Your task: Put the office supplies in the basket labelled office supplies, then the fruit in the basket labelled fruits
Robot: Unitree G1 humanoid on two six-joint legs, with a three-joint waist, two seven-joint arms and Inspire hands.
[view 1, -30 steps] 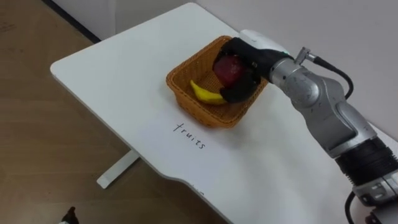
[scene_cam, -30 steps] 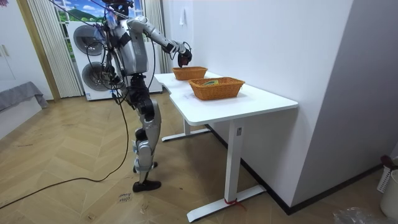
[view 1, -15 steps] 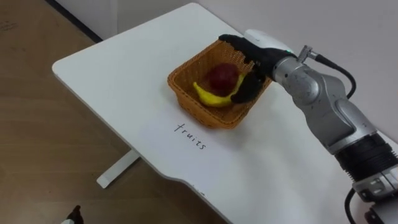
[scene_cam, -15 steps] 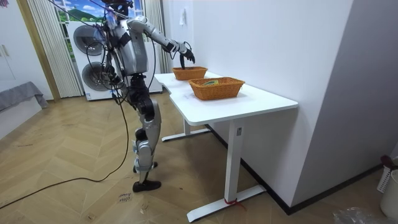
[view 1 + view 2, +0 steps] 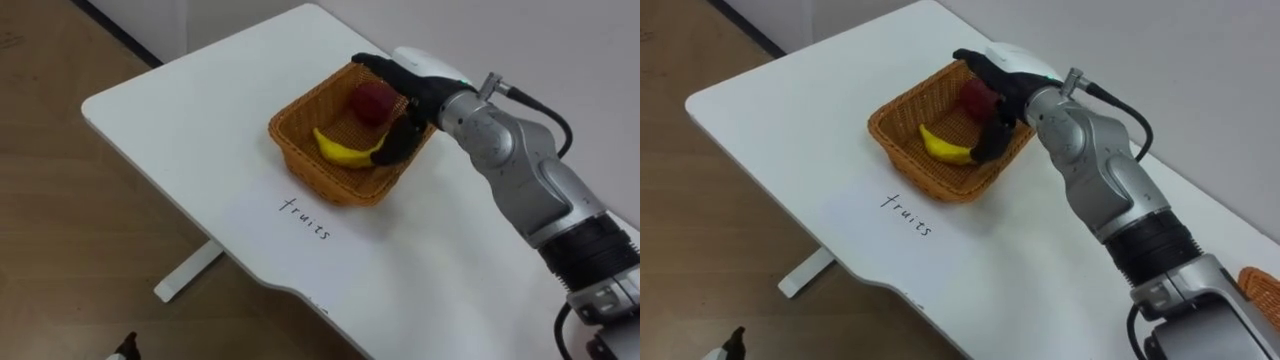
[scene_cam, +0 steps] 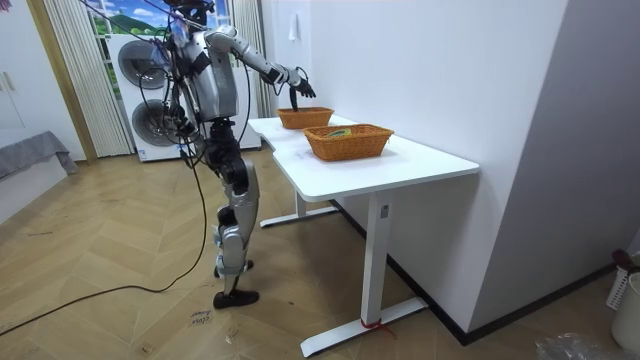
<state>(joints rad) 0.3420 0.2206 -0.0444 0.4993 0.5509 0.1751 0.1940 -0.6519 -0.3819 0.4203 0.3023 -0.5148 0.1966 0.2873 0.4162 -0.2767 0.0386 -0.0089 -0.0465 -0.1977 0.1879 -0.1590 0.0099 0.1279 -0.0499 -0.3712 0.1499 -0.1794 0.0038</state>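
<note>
Fronting the basket (image 5: 310, 165) of banana (image 5: 345, 152) and apple (image 5: 372, 102), handwriting (image 5: 305, 218) reads "fruits".

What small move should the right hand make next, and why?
Probably lift the right hand up and clear of the brown woven basket: its fingers are open and hold nothing, and the red apple lies in the basket beside the yellow banana.

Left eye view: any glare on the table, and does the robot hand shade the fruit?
Left eye view: white table evenly lit, no glare; red apple and banana are lit beside the open right robot hand. Room view: table underside shaded.
</note>
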